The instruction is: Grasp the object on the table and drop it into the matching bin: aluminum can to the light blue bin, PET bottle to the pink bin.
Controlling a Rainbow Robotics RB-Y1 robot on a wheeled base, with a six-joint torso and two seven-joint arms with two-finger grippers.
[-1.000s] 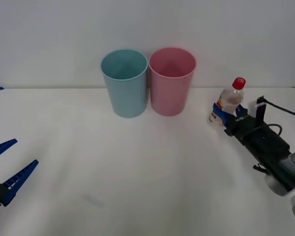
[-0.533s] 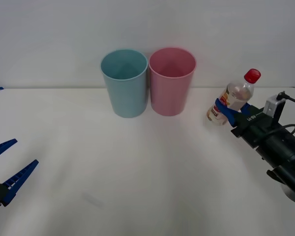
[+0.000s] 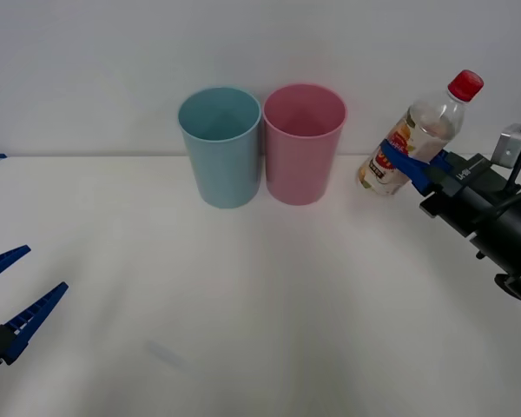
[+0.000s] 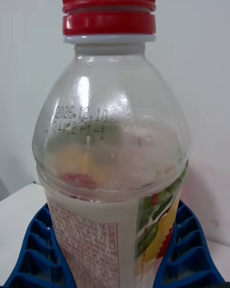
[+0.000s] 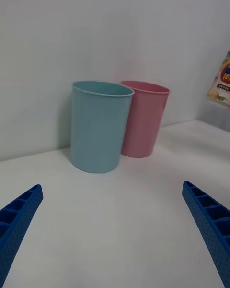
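Note:
My right gripper [image 3: 405, 163] is shut on the PET bottle [image 3: 414, 136], a small clear bottle with a red cap and red-yellow label, held tilted in the air to the right of the pink bin [image 3: 302, 143]. The bottle [image 4: 115, 163] sits between the blue ribbed fingers [image 4: 33, 249] in the right wrist view. The light blue bin [image 3: 220, 145] stands touching the pink bin's left side on the white table [image 3: 260, 295]. My left gripper [image 3: 9, 300] hangs open at the near left edge. Both bins, light blue [image 5: 99, 125] and pink [image 5: 143, 117], show in the left wrist view, with the bottle's label [image 5: 221, 84] at the edge.
A plain white wall rises behind the bins. The table's far edge runs just behind them.
The right gripper has lifted the bottle off the table, up and slightly right, tilting its cap further right. The left arm has not moved.

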